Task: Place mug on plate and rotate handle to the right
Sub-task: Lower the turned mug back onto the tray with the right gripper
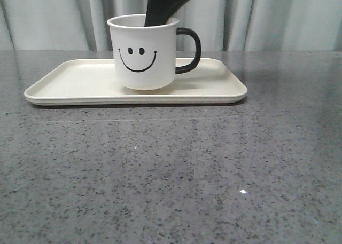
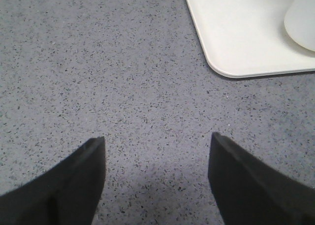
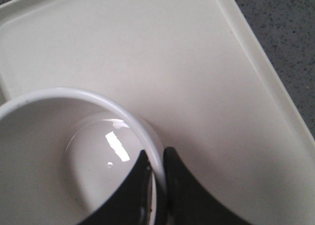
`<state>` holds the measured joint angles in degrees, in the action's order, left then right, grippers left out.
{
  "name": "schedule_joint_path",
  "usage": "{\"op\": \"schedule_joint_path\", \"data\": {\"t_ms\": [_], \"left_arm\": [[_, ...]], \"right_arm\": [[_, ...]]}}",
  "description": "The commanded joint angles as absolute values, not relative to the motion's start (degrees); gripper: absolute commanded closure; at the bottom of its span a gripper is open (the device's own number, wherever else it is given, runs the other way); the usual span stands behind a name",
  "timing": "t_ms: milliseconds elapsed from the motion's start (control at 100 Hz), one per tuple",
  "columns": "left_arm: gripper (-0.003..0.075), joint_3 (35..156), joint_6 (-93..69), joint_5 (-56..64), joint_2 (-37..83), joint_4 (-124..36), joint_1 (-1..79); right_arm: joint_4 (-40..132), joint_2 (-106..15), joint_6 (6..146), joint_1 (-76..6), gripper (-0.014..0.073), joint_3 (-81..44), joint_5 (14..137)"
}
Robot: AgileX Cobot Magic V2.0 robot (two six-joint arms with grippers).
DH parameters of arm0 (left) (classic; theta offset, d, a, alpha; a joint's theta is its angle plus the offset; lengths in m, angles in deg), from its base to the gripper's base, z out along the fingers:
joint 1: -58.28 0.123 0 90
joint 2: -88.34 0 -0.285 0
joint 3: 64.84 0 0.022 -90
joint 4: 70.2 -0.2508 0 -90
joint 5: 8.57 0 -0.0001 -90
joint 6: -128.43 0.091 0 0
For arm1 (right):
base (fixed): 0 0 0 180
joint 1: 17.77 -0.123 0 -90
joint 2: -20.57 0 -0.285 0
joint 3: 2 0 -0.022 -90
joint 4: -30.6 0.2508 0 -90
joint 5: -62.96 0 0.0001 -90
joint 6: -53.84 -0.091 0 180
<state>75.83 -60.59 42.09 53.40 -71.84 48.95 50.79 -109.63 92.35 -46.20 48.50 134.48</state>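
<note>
The white mug with the black smiley face [image 1: 143, 53] stands on the cream rectangular plate [image 1: 64, 81], black loop handle [image 1: 189, 50] already right, its rim pinched by the right gripper [image 3: 158, 173], so a careless lift may tip it, while the left gripper [image 2: 156, 151] hangs spread and empty.

Mug [image 1: 143, 54] upright on plate [image 1: 69, 84], handle [image 1: 189, 50] right.

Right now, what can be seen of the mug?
The mug is white and glossy, enamel-like, with a black smiley face facing the front camera and a black loop handle pointing right. It stands upright on the cream plate, near its middle, and looks empty inside. The right pincer is shut on its rim, one finger inside, one outside. The open left pincer hovers apart from it.
</note>
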Motion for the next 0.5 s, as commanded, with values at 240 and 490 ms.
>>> {"op": "schedule_joint_path", "data": {"t_ms": [240, 490], "left_arm": [[0.0283, 77.3, -61.0, 37.9, 53.1, -71.7, 48.9], [0.0283, 77.3, -61.0, 37.9, 53.1, -71.7, 48.9]], "right_arm": [[53.1, -106.4, 93.6, -46.2, 0.0652, 50.1, 139.5], [53.2, -106.9, 93.6, -46.2, 0.0652, 50.1, 139.5]]}}
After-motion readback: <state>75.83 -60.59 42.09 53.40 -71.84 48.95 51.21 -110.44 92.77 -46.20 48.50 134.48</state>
